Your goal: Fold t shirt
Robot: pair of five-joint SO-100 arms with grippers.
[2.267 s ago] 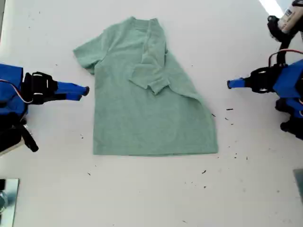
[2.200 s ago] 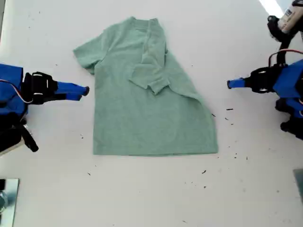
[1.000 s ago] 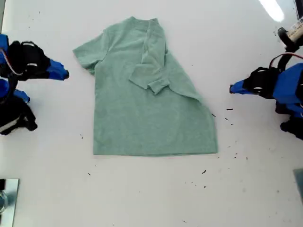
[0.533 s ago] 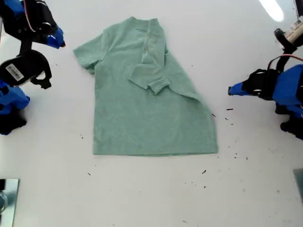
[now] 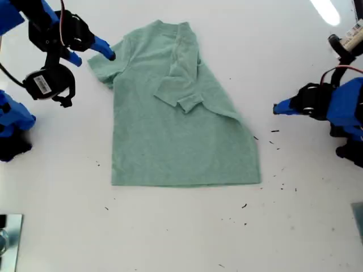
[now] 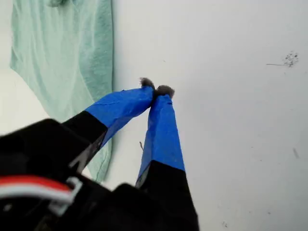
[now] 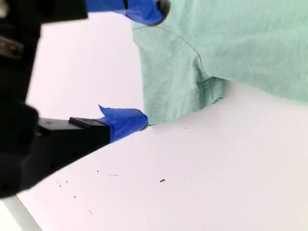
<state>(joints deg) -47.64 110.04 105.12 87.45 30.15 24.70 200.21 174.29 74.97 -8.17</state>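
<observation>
Tabletop (image 5: 181, 238), white and bare, filled the exterior view and carried everything else. The t shirt (image 5: 176, 130) lay flat at the middle of that view, collar toward twelve o'clock and hem toward six. One side was folded in over the chest, its sleeve (image 5: 180, 93) resting on the body and leaving a slanted edge that ran down toward the hem corner at about four o'clock. The other sleeve (image 5: 102, 68) stuck out flat toward ten o'clock.

My second gripper (image 5: 91, 52) hung at ten o'clock from the shirt's middle in the exterior view, jaws spread wide. In the second wrist view the gripper (image 7: 147, 65) had one blue finger over the sleeve (image 7: 168, 72) and the other off the cloth's edge; whether either touched the cloth could not be told.

My first gripper (image 5: 276, 107) sat at three o'clock, well apart from the shirt, with its tips pressed together on nothing (image 6: 156, 91) above bare table, the shirt's edge (image 6: 72, 62) beyond.

Dark specks (image 5: 244, 205) dotted the tabletop toward five o'clock.
</observation>
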